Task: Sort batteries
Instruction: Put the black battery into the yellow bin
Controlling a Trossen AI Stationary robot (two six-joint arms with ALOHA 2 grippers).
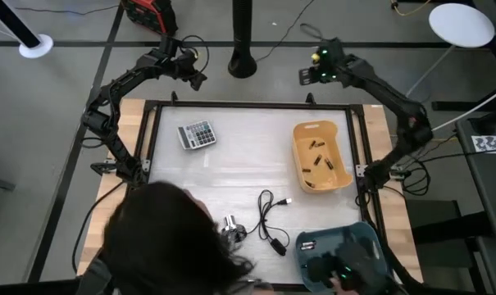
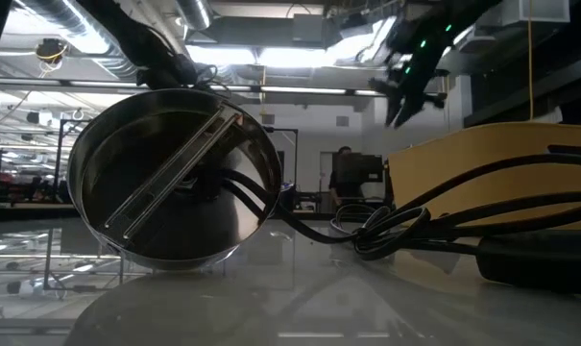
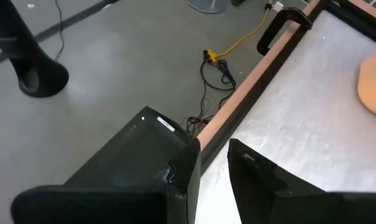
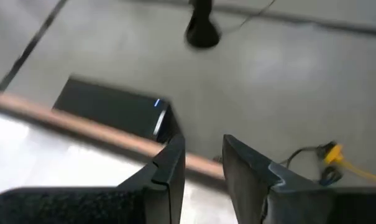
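Note:
Several small dark batteries (image 1: pixel 319 161) lie on the floor of a yellow bin (image 1: pixel 300 156) on the table's right half. My left gripper (image 1: pixel 197 79) hangs beyond the table's far edge, far-left of the bin. In its wrist view (image 3: pixel 214 146) a narrow gap shows between its fingers and nothing is in it. My right gripper (image 1: pixel 303 78) also hangs past the far edge, beyond the bin. It is narrowly open and empty (image 4: pixel 204 142), and shows high up in the low view (image 2: pixel 405 96).
A calculator (image 1: pixel 197 133) lies far-left. A black cable (image 1: pixel 272 217) and a shiny metal knob-like piece (image 1: pixel 231 225) lie near the middle of the near edge. A person's head (image 1: pixel 161 242) leans over the near-left corner. A hand (image 1: pixel 342 274) is in a teal tray (image 1: pixel 358 238) near-right.

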